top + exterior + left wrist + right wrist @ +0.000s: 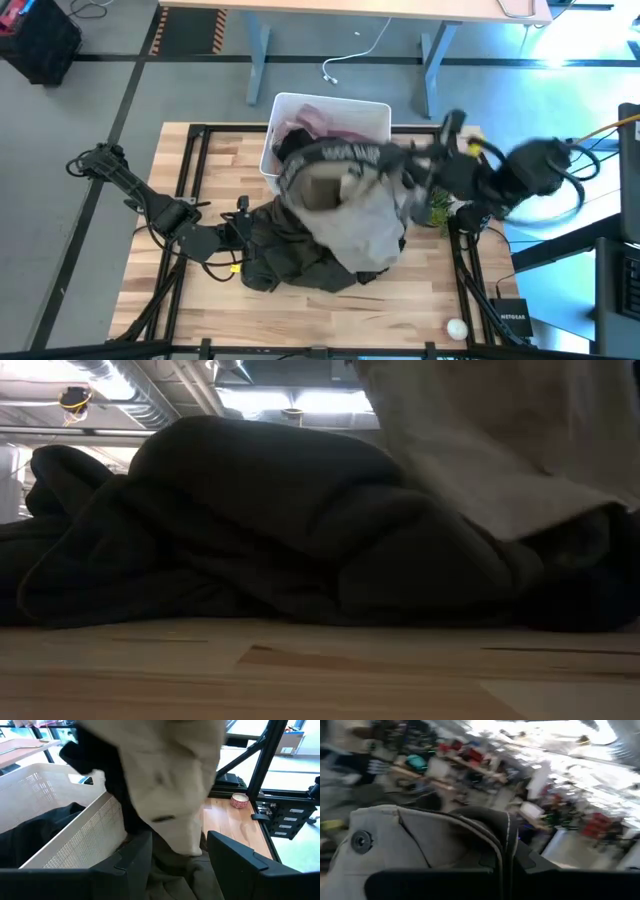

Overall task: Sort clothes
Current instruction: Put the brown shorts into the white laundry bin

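Khaki garment (355,205) with black lettered waistband is hanging nearest the overhead camera, lifted by right gripper (418,168) clamping its fabric at 3 o'clock of the white bin (372,112). Step looks like carrying it fast through the air. Pink garment (318,120) is lying inside. Left gripper (243,240) is hovering spread apart over dark olive pile (290,258), 7 o'clock, holding nothing.

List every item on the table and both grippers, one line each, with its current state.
Tan garment: lifted, hanging from the right gripper, in the air beside the bin, above the dark pile.
Pink garment: lying inside the bin.
Dark garments: heaped on the table.
White bin: upright, open, holding clothes.
Right gripper: shut on the tan garment.
Left gripper: open, well above the table, over the dark pile.
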Tool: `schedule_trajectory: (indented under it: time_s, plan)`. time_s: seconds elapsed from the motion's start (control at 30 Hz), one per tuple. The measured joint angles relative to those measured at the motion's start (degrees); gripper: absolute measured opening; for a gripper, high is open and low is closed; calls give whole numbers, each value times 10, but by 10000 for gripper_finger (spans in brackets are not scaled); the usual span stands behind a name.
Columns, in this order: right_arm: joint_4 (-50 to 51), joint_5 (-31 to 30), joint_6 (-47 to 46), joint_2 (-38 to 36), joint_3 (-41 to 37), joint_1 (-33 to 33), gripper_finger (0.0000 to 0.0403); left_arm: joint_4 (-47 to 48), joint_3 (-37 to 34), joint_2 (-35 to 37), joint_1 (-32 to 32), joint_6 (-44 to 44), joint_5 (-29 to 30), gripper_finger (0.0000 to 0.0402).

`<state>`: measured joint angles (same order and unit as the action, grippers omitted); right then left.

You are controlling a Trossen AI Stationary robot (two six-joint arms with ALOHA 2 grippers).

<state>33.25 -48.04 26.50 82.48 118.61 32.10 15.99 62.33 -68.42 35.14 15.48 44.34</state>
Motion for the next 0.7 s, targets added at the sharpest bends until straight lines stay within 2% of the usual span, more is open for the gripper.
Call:
schedule_trajectory:
  time_s: [0.23, 0.33, 0.5, 0.6, 0.7]
  plan:
    - [185, 35, -181, 7, -2, 165, 14, -8, 0, -1, 0, 2, 4, 184]
    - [227, 50, -267, 7, -2, 237, 14, -10, 0, -2, 0, -1, 10, 184]
    - [179, 43, -341, 7, -2, 343, 14, -21, 0, -5, 0, -11, 12, 184]
    - [122, 24, -327, 7, -2, 397, 14, -21, 0, -6, -1, -10, 13, 184]
    - [100, -25, -291, 7, -2, 430, 14, -22, 0, -13, -4, -10, 13, 184]
